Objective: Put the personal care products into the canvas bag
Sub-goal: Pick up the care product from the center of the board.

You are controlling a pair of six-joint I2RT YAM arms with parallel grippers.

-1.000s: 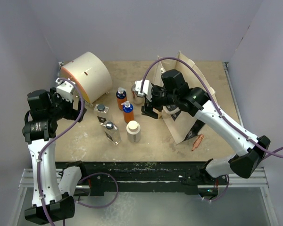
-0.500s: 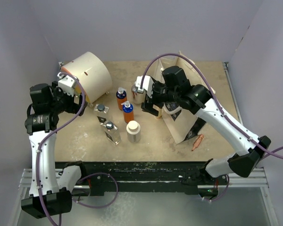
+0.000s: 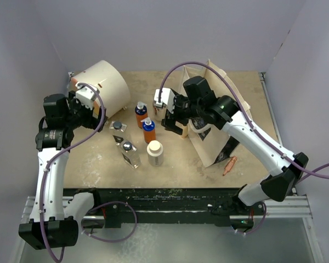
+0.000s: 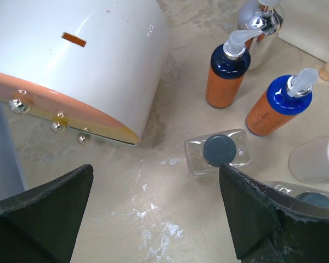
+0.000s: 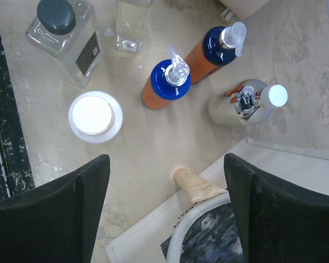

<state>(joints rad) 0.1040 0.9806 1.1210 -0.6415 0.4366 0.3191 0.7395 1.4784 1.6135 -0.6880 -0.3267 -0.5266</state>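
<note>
Silver bottle ahead of right tool, canvas bag seemingly beneath

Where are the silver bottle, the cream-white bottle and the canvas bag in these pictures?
silver bottle (image 5: 226, 112): right wrist view, on its shiny body.
cream-white bottle (image 3: 154, 148): top external view, on its round top.
canvas bag (image 3: 207, 149): top external view, on its beige side wall.

The tool gapes wide — silver bottle stands just beside canvas bag.
</note>
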